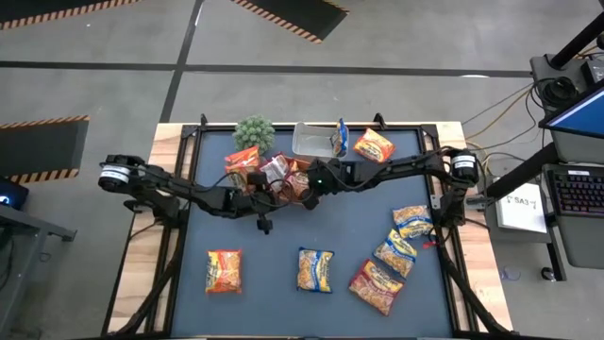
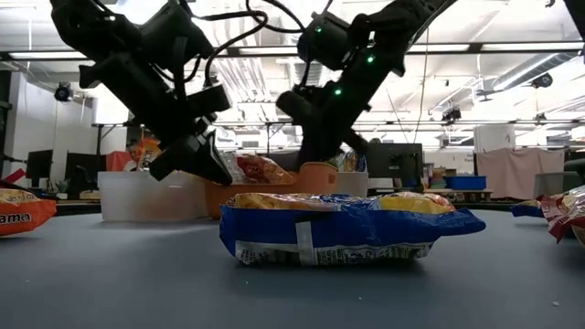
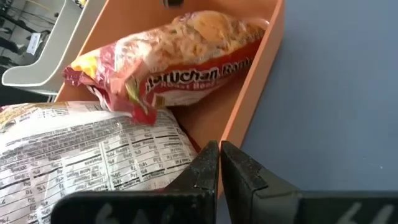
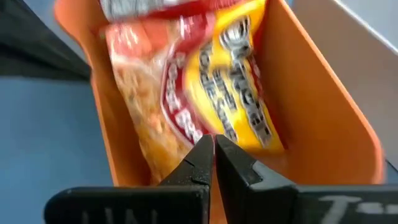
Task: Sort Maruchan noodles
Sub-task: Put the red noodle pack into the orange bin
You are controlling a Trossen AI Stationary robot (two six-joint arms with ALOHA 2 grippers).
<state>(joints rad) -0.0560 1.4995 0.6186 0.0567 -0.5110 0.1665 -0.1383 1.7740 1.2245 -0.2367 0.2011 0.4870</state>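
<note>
Near desk edge: loose Maruchan noodles in a row. Farther back, left claw & right claw both closed, empty, over orange tray w/ red packets.

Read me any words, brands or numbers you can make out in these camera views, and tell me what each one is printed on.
"Maruchan Ramen", partly creased: on the red noodle packet lying in the orange tray, left wrist view.
"ama": on the orange packet at the low view's edge.
Nutrition panel on the white packet back: too small to read.
Yellow-and-red packet, right wrist view: lettering too blurred.
</note>
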